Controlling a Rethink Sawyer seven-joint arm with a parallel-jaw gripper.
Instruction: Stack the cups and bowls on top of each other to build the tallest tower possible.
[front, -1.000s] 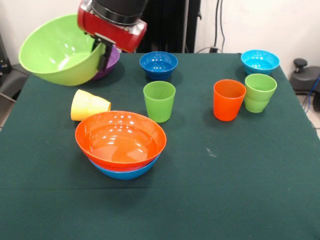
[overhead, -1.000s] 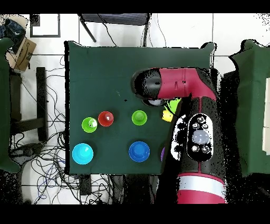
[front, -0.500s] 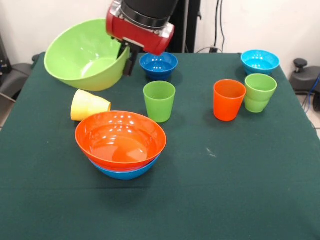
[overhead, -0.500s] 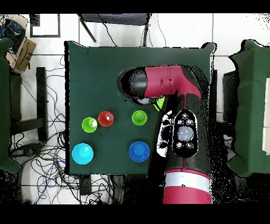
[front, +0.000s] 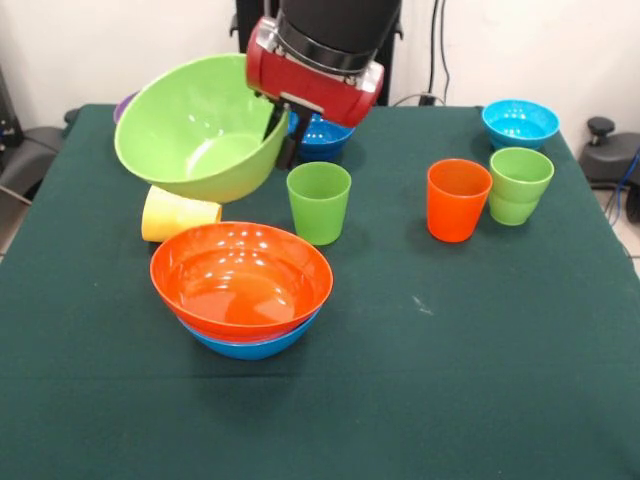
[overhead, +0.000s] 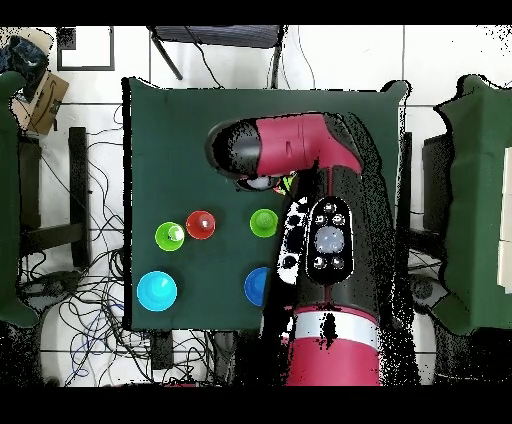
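Front view: we see the gripper pinching the rim of the lime green bowl, held tilted in the air above the yellow cup, which lies on its side. The orange bowl sits nested in the blue bowl just in front. The green cup, orange cup and light green cup stand upright, dark blue bowl partly behind the arm, turquoise bowl at the far corner. Overhead view: the arm covers the stack; we probably see a sliver of lime bowl beside it, hard to tell.
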